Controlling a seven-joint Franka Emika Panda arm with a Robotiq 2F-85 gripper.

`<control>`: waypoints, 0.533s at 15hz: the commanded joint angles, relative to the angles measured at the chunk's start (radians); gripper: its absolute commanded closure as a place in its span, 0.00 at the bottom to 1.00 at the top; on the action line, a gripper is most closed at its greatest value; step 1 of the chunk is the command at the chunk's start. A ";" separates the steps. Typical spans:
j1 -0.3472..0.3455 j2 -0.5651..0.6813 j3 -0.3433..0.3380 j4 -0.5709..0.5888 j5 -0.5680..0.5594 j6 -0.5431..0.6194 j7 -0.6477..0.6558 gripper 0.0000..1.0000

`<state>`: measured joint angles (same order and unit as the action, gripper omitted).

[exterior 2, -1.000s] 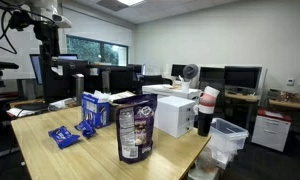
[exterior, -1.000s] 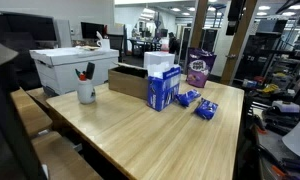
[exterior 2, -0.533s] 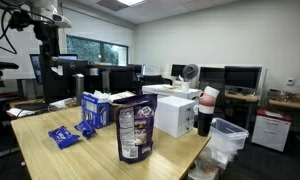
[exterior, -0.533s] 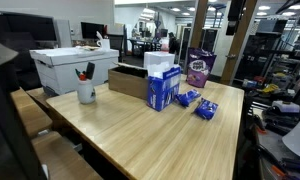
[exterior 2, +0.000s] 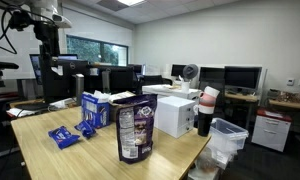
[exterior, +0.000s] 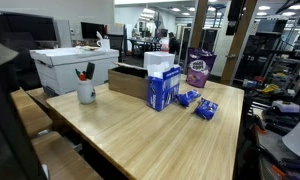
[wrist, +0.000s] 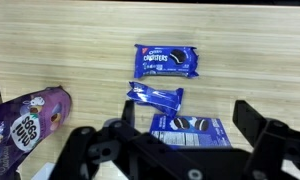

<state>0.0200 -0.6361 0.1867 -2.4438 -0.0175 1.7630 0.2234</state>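
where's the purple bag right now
The purple bag stands upright near the table edge in an exterior view, right of the blue box; in the wrist view it shows at far left, left of the nearer cookie pack.

Counted on the single wooden bench (exterior: 140,140): two small blue cookie packs (wrist: 168,61), one tall blue carton (exterior: 162,85), one purple snack bag (exterior 2: 136,128), one white mug (exterior: 86,93), one stack of cups, one white box (exterior: 75,65) and one brown cardboard box (exterior: 130,80).
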 commanded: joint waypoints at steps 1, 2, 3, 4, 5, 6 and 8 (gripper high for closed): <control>0.014 0.002 -0.011 0.002 -0.007 -0.002 0.007 0.00; 0.014 0.002 -0.011 0.002 -0.007 -0.002 0.007 0.00; 0.014 0.002 -0.011 0.002 -0.007 -0.002 0.007 0.00; 0.015 0.013 -0.012 0.007 -0.004 -0.008 0.006 0.00; 0.010 0.021 -0.006 0.007 -0.013 -0.007 0.016 0.00; 0.004 0.029 0.000 0.008 -0.022 -0.001 0.028 0.00; 0.008 0.052 -0.007 0.009 -0.012 0.011 0.020 0.00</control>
<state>0.0202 -0.6255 0.1855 -2.4438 -0.0212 1.7635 0.2240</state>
